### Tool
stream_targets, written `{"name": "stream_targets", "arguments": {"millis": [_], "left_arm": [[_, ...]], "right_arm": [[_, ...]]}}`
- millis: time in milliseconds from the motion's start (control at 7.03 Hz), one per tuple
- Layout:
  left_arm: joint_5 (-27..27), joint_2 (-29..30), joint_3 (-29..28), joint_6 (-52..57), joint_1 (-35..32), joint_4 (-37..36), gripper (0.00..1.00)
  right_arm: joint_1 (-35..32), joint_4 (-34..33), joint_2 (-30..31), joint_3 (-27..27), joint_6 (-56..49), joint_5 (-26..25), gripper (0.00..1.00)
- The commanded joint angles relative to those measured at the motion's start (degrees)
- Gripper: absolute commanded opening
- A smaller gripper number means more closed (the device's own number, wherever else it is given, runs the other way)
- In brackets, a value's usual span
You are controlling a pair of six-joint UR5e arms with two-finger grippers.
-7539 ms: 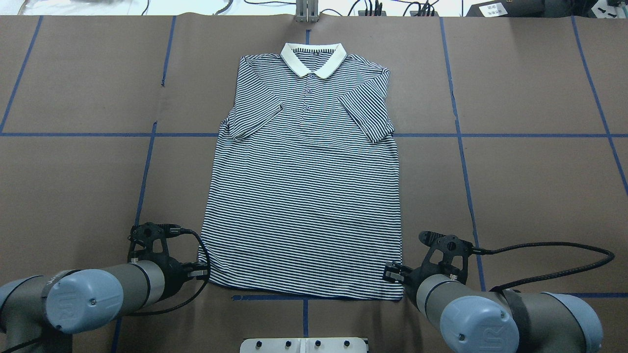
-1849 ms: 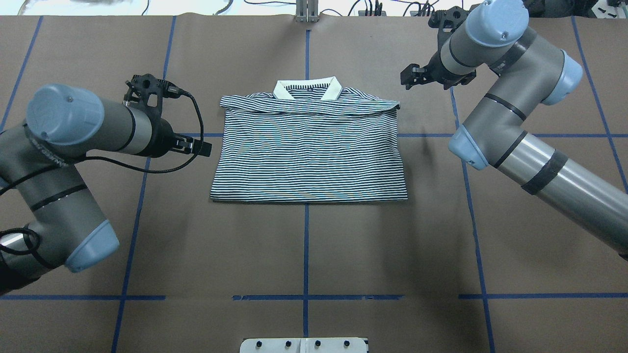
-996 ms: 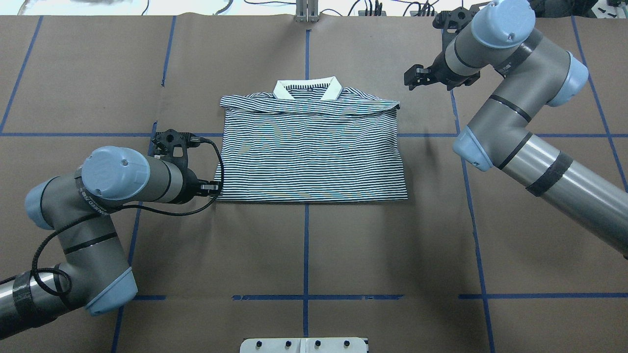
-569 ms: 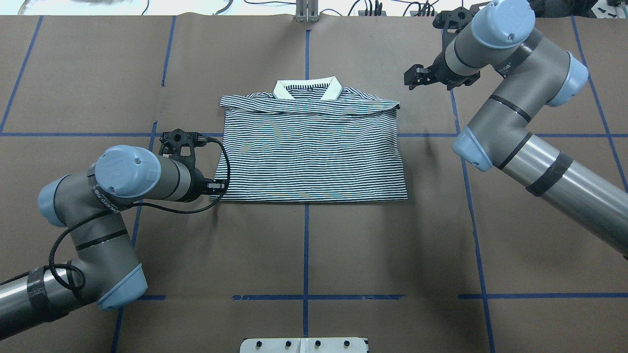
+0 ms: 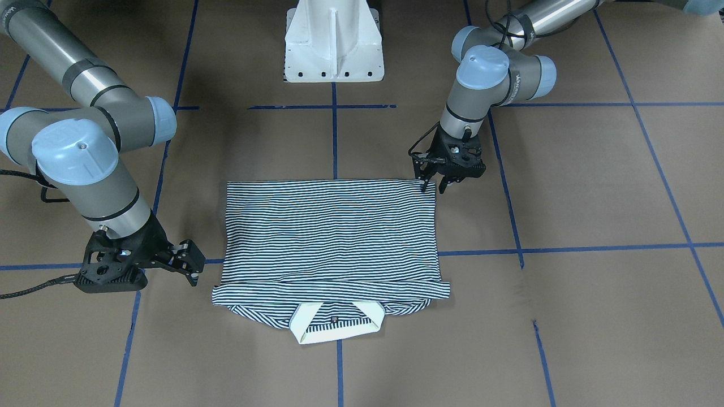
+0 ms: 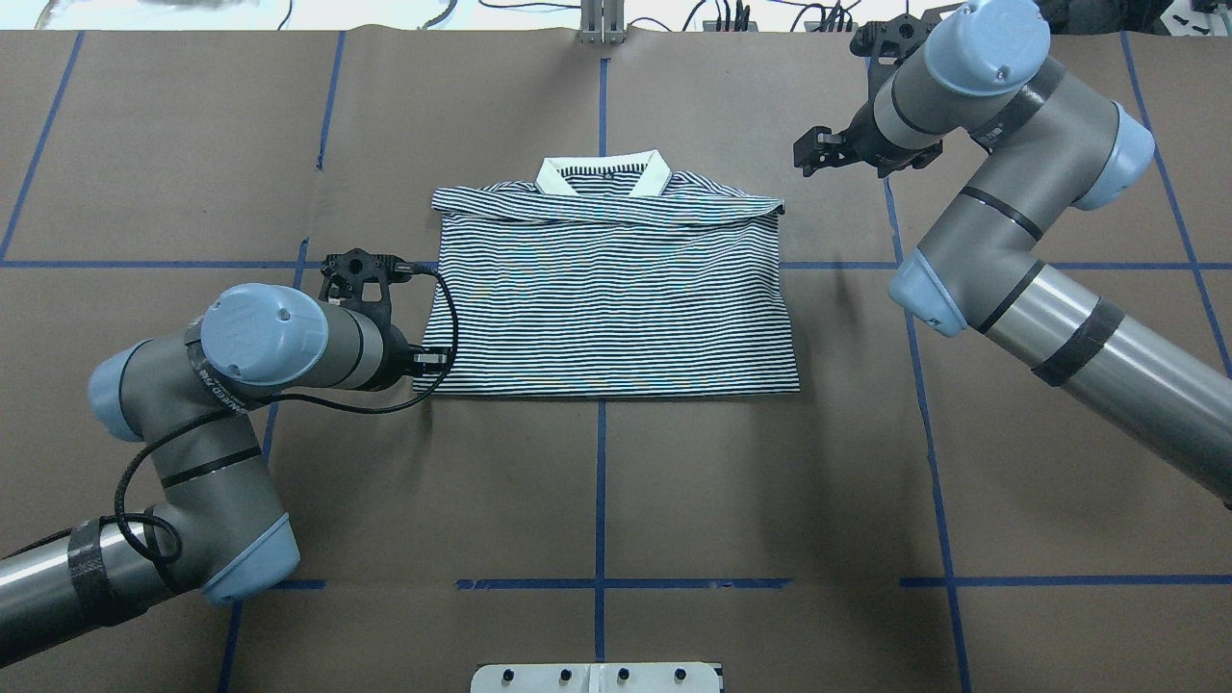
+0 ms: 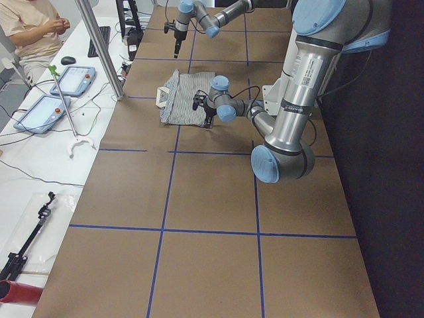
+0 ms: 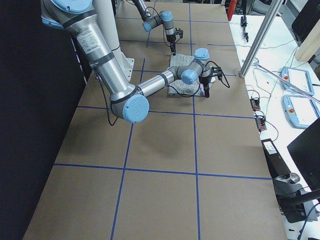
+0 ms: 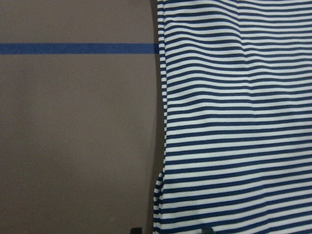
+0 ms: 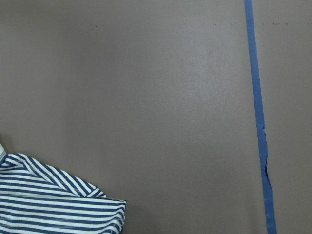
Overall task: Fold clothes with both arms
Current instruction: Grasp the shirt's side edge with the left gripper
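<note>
So the polo shirt (image 6: 616, 308) is folded in half now. It sits in the upper middle of the overhead frame on the brown tabletop (image 6: 770, 481), with the white collar (image 6: 604, 173) poking out along its top edge. About seven seconds back it lay flat at full length with both claws down at the hem corners near the bottom of the frame, so that's the big change. The shirt itself hasn't budged over the last couple of seconds.

The left claw (image 6: 438, 363) is the one that's been on the move. A couple of seconds ago it was beside the shirt's upper left side. A second ago it had dropped to just left of the lower left corner, and now it's nudged a bit further right, so it sits right at that corner. In the left wrist camera the two fingertips (image 9: 207, 230) are spread apart at the bottom of the frame, with the shirt's side edge running between them (so parted, not pinching the cloth).

The right claw (image 6: 804, 154) hasn't really moved in the last second. It hangs in the upper right of the overhead frame, clear of the shirt's upper right corner, holding nothing. Its fingers look parted, though it's small and dark there, so I wouldn't swear to how wide.
</note>
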State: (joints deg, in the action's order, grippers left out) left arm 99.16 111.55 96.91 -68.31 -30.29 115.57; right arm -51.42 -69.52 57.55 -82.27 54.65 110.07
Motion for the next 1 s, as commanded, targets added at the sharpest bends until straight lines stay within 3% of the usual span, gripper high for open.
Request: {"name": "stream_targets", "arguments": {"millis": [0, 854], "left_arm": [[-0.02, -0.02, 0.03, -0.07, 0.06, -0.09, 0.49], [-0.11, -0.02, 0.03, 0.02, 0.84, -0.09, 0.38]], "right_arm": [[0.00, 0.00, 0.10, 0.00, -0.07, 0.06, 1.00], [0.09, 0.00, 0.63, 0.09, -0.68, -0.03, 1.00]]}}
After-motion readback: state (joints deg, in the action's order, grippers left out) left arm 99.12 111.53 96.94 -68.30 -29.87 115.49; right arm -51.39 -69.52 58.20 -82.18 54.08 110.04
